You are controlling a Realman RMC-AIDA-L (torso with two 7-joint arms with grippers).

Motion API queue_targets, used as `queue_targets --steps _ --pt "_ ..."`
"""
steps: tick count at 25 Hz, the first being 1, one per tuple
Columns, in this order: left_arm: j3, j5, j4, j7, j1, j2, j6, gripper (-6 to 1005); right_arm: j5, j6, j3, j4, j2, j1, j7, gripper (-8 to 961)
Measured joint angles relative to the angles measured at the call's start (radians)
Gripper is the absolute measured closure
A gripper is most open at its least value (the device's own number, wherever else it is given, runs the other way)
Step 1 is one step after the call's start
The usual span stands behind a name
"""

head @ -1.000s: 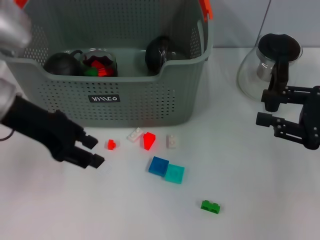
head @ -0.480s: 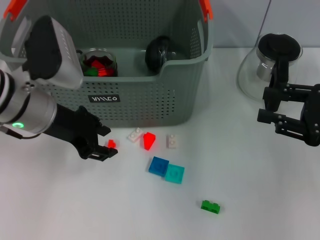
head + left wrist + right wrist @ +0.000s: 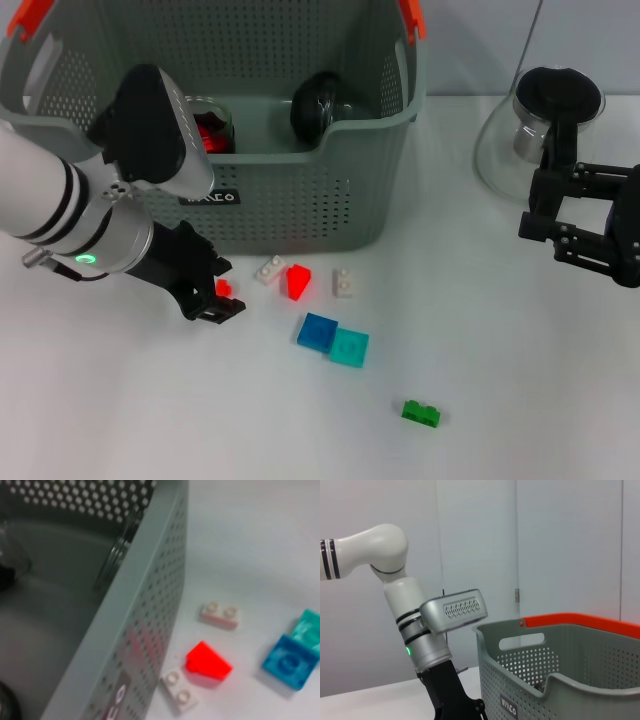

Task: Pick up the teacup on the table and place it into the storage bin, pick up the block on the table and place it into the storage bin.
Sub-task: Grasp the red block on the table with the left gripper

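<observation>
A small red block point(image 3: 224, 288) lies on the white table just in front of the grey storage bin point(image 3: 300, 200). My left gripper point(image 3: 220, 290) is down at it, open, with one black finger on either side of the block. The left wrist view shows the bin wall point(image 3: 145, 590) and other blocks, but not this small one. Inside the bin sit a dark teacup point(image 3: 320, 102) and a glass cup point(image 3: 208, 122) holding red pieces. My right gripper point(image 3: 533, 208) hangs open and idle at the right, beside the glass teapot point(image 3: 530, 130).
More blocks lie in front of the bin: a red wedge point(image 3: 298, 282), two white bricks point(image 3: 268, 269) point(image 3: 343, 283), a blue one point(image 3: 318, 331), a teal one point(image 3: 350, 347) and a green one point(image 3: 421, 412). The right wrist view shows the left arm point(image 3: 420, 630) beside the bin point(image 3: 560, 680).
My left arm has swung in across the bin's front and the gripper has slid right, from the left of the small red block to straddling it. The right arm has barely moved.
</observation>
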Motion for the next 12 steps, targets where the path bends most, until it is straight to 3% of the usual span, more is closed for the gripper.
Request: queue_targets --steps 12 --pt "0.060 0.079 -0.090 -0.047 -0.032 -0.003 -0.105 459 0.000 0.000 0.000 0.000 0.000 0.001 0.000 434"
